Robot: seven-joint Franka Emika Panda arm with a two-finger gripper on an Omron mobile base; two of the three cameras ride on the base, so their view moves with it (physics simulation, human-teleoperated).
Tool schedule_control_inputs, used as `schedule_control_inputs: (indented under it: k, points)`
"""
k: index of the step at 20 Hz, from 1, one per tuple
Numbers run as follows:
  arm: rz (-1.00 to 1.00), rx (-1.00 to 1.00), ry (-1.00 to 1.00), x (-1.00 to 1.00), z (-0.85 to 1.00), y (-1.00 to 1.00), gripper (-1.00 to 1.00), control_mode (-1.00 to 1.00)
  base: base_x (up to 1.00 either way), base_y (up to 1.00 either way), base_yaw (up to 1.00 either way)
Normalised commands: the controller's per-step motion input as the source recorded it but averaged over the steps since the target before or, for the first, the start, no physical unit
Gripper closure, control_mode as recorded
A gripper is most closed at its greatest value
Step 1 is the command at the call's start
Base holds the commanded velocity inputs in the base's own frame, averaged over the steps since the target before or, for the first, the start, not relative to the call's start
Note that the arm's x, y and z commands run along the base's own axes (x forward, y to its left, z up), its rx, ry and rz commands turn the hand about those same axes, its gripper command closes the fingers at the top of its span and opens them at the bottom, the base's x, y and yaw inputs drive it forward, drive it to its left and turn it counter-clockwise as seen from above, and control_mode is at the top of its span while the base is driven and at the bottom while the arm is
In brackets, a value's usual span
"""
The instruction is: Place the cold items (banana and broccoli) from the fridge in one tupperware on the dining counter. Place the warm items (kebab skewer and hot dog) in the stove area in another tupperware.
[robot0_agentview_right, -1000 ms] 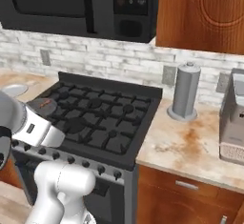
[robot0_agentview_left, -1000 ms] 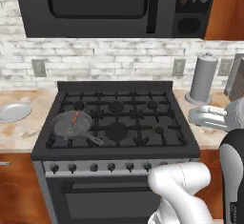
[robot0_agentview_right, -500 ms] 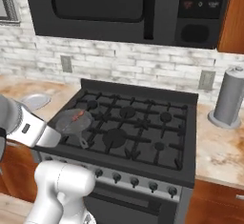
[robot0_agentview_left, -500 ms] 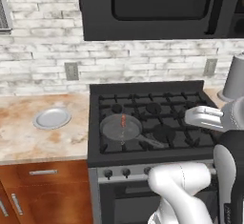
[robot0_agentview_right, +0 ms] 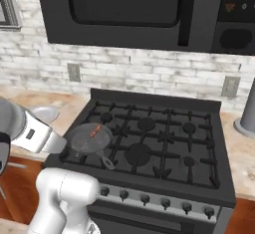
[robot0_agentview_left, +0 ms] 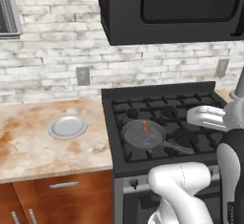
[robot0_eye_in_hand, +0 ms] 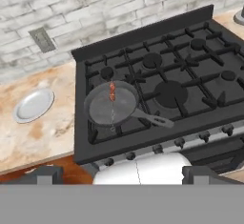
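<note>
Stove area (robot0_agentview_left: 164, 123), black gas range with cast grates and a row of front knobs, is set between two beige marbled counter runs below a dark microwave (robot0_agentview_right: 134, 9) and a pale brick backsplash. A grey skillet (robot0_eye_in_hand: 114, 105) is seated on the front-left burner, its handle directed toward the knob row and to the right in the hand view. The kebab skewer (robot0_eye_in_hand: 112, 94), a thin stick with red-orange pieces at its far end, is laid across the skillet, its near end sticking out past the front rim. A round grey plate (robot0_agentview_left: 67, 126) is placed on the counter (robot0_agentview_left: 43, 142) left of the range, well apart from the skillet. A grey cylindrical canister (robot0_agentview_right: 247, 111) is seen on the right-hand counter, at the frame edge. A wall outlet (robot0_agentview_left: 83, 76) is mounted above the left counter. The arm is folded low in front of the range: the white elbow is shown before the oven front in both base views, and the forearm is carried up and back, so that the hand is held high and looks forward and down over the cooktop. The gripper (robot0_eye_in_hand: 121, 173) is kept above the front edge of the range, near the knobs; the dark fingertips (robot0_eye_in_hand: 45, 174) are set far apart at the bottom of the hand view, fully spread, with nothing held between them.
</note>
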Motion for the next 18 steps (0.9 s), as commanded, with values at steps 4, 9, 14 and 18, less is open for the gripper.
schedule_control_inputs:
  k: [4, 9, 14, 18]
  points:
    - [0.0, 0.0, 0.0, 0.0, 0.0, 0.0, -1.0, 1.0, 0.65, 0.44, -0.18]
    - [0.02, 0.0, 0.32, 0.8, -0.27, 0.07, -1.0, -1.0, 0.2, 0.03, 0.0]
    - [0.06, 0.0, 0.39, 0.83, -0.71, 0.01, -1.0, -1.0, 0.0, 0.0, 0.0]
    - [0.01, 0.0, 0.04, 0.35, -0.85, 0.0, -1.0, -1.0, 0.0, 0.0, 0.0]
